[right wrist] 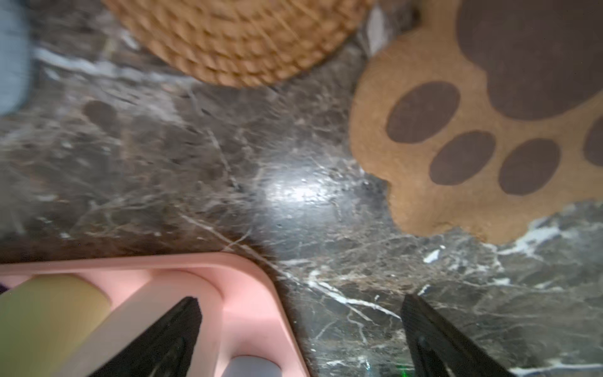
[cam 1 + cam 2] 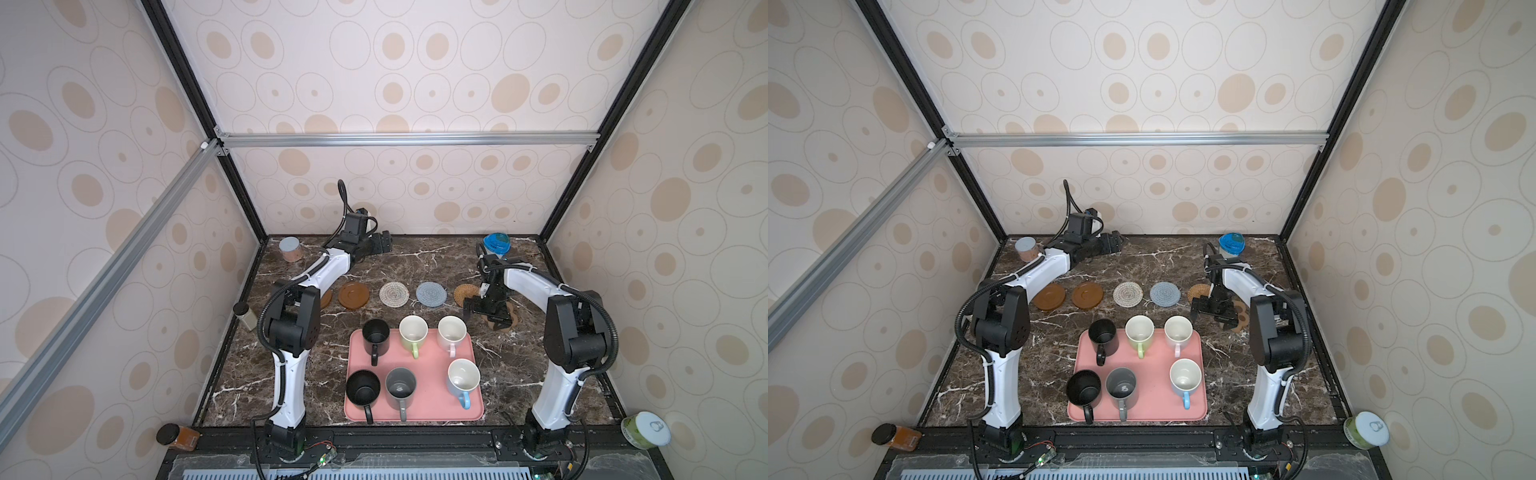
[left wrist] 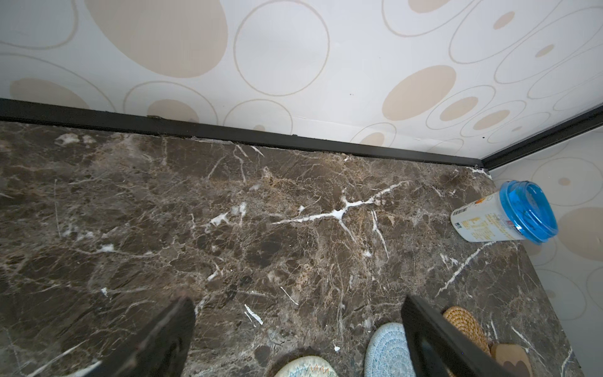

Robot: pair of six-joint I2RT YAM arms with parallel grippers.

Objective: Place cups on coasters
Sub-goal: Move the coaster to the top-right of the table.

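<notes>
Below — marble tabletop (image 2: 415, 262), spotted walls (image 2: 415, 83).

My left arm (image 2: 291, 374) rises from its base at seven o'clock on the bench (image 2: 415, 257), folds at the elbow and sends its white forearm out toward eleven o'clock. There the wrist turns, and my left claw (image 2: 380, 243) points toward three o'clock, clear of the bench, jaws spread wide with nothing between them. My right arm (image 2: 557, 386) rises from five o'clock, bends at the elbow and runs toward ten o'clock. Its wrist drops, and my right claw (image 2: 486, 311) hangs low at two o'clock, jaws wide, empty.
</notes>
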